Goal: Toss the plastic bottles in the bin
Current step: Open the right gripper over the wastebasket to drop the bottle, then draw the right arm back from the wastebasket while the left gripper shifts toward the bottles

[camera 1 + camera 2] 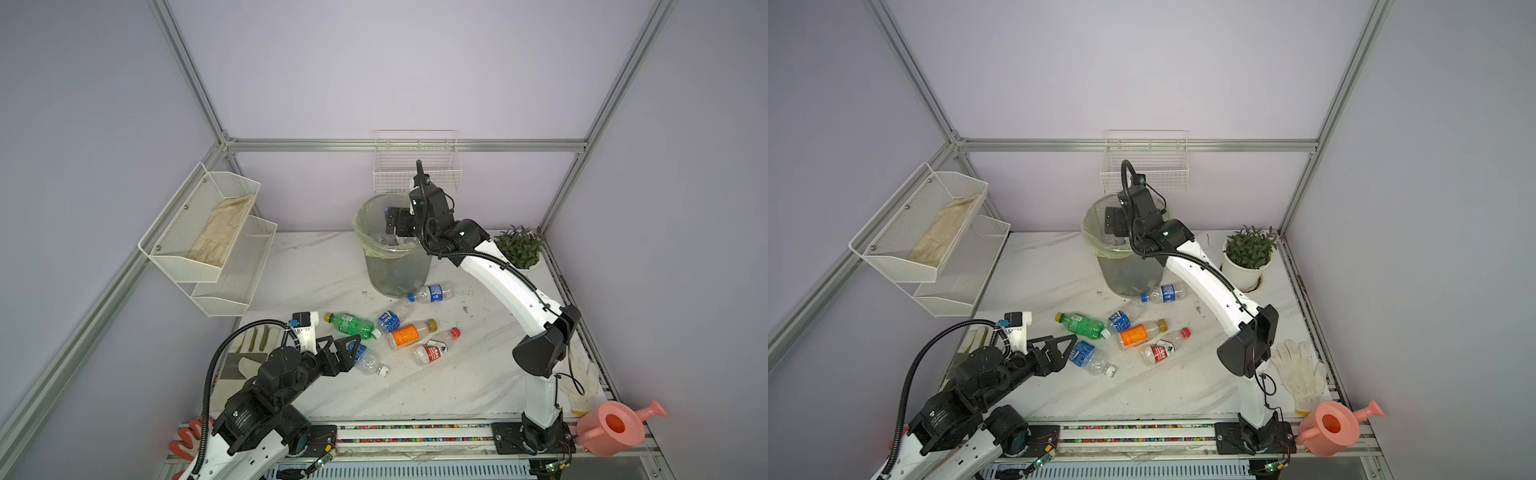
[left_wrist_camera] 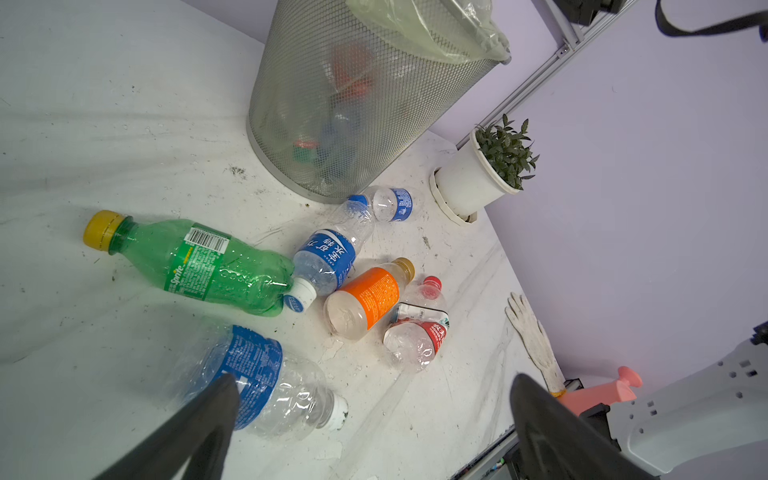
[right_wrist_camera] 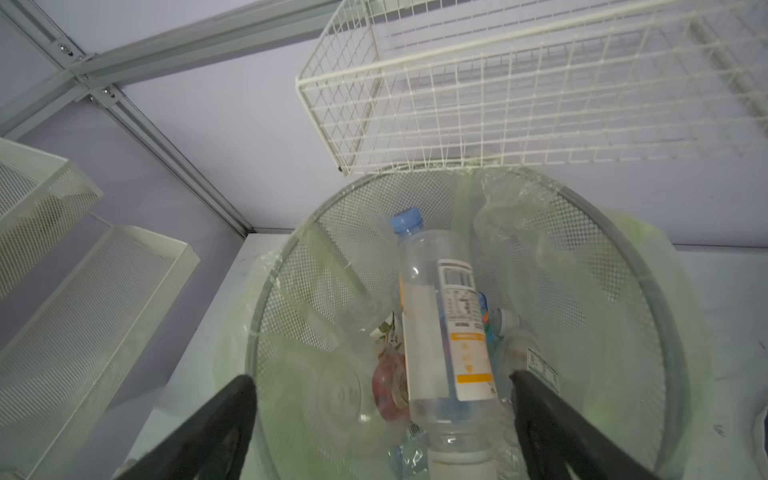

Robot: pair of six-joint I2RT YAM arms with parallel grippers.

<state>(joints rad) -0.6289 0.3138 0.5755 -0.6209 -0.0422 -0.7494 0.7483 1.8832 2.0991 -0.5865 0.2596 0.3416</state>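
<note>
The grey mesh bin with its pale green bag stands at the back, several bottles inside. My right gripper hangs open over its mouth. A clear blue-capped bottle is loose between the spread fingers, inside the rim. On the table lie a green bottle, an orange-label bottle, a red-label bottle and blue-label bottles. My left gripper is open well above the table, one finger over another blue-label bottle.
A white wire basket hangs on the wall right behind the bin. A white two-tier mesh shelf holding a cloth is on the left wall. At the right are a potted plant, a white glove and a pink watering can.
</note>
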